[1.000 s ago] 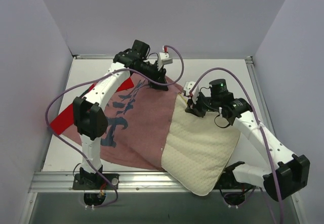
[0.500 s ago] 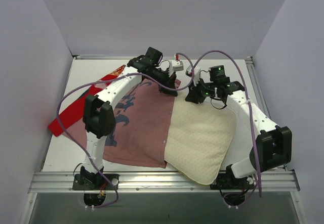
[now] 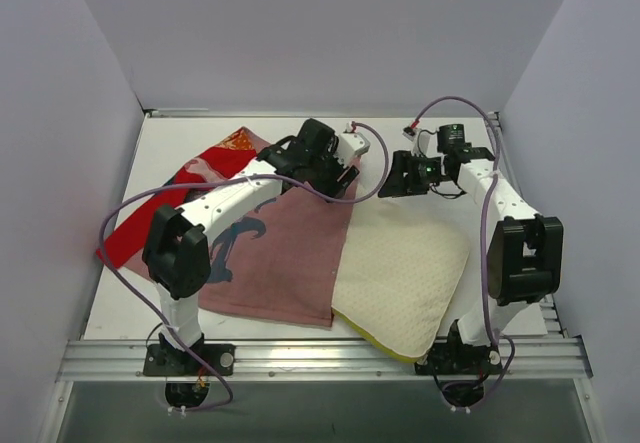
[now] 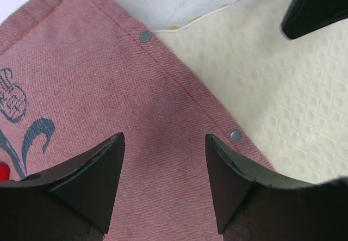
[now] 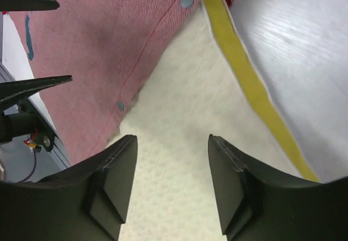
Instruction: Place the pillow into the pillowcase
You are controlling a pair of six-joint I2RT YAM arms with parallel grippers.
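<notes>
My left hand [image 4: 165, 140] hangs open and empty over the pillowcase [image 3: 285, 253] hem, right hand [image 5: 172, 140] likewise over the pillow [image 3: 400, 263], which lies on the desk [image 3: 115, 308] mostly out with its left edge under that hem, placed I think to grab both and feed it in.

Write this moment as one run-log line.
left gripper: open over pillowcase hem | right gripper: open over pillow | pillowcase edge overlaps pillow, pillow mostly uncovered
</notes>
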